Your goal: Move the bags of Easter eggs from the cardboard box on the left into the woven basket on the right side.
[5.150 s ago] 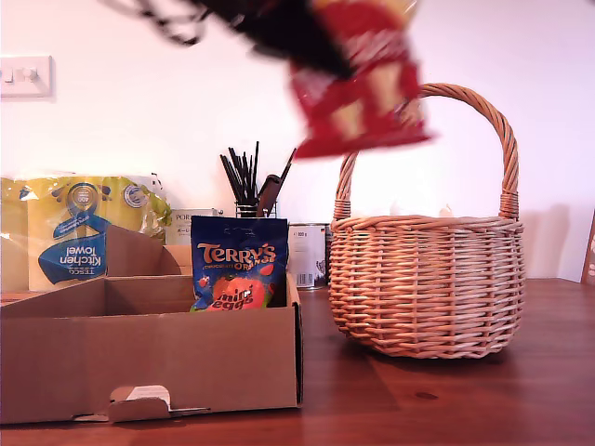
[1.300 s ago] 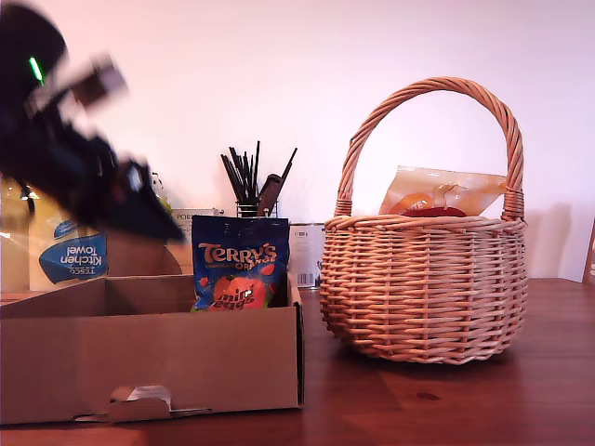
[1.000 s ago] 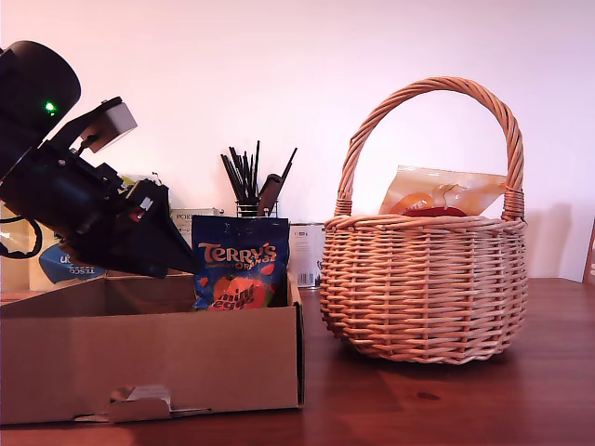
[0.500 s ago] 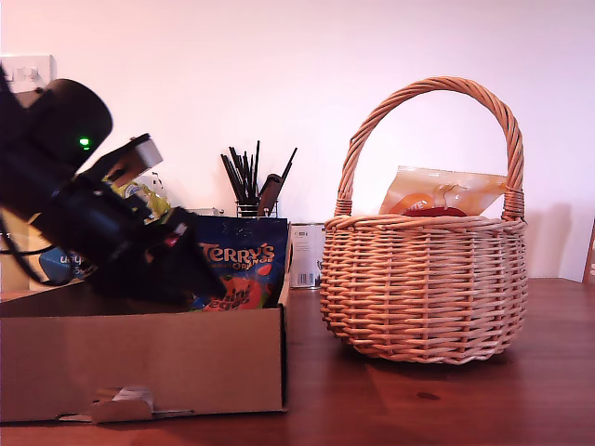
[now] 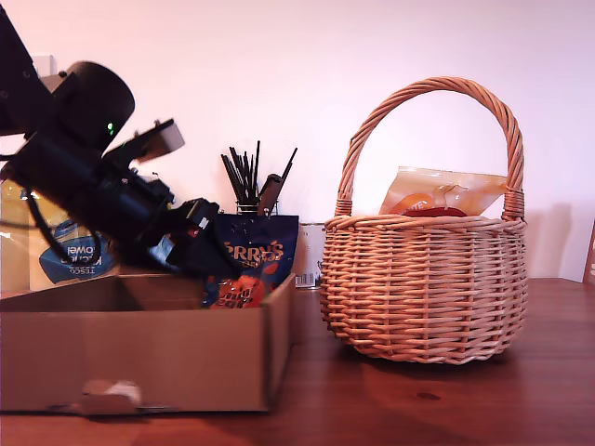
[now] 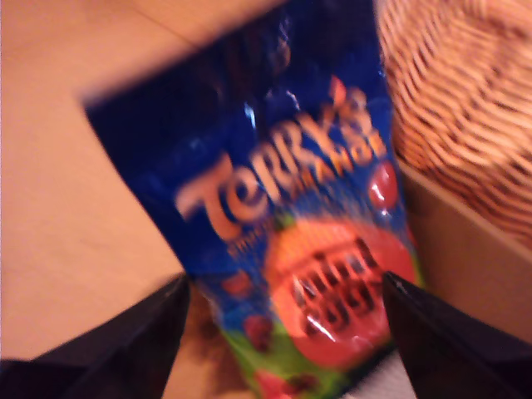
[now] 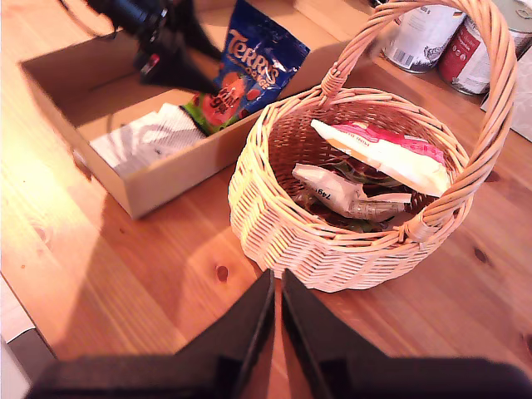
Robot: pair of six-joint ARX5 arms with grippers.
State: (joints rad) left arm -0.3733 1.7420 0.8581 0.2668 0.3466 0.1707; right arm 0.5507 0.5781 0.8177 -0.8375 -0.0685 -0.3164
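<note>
Fingers (image 6: pixel 150 332) astride boxed Terry's bag (image 6: pixel 283 224)

Warm, bright light; first wrist view motion-blurred.

One Terry's bag (image 5: pixel 253 265), one box (image 5: pixel 139 358), one basket (image 5: pixel 423 283).

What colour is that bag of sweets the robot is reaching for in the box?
Dark blue, with orange lettering and a red-orange picture; the Terry's bag shows best in the first wrist view.
</note>
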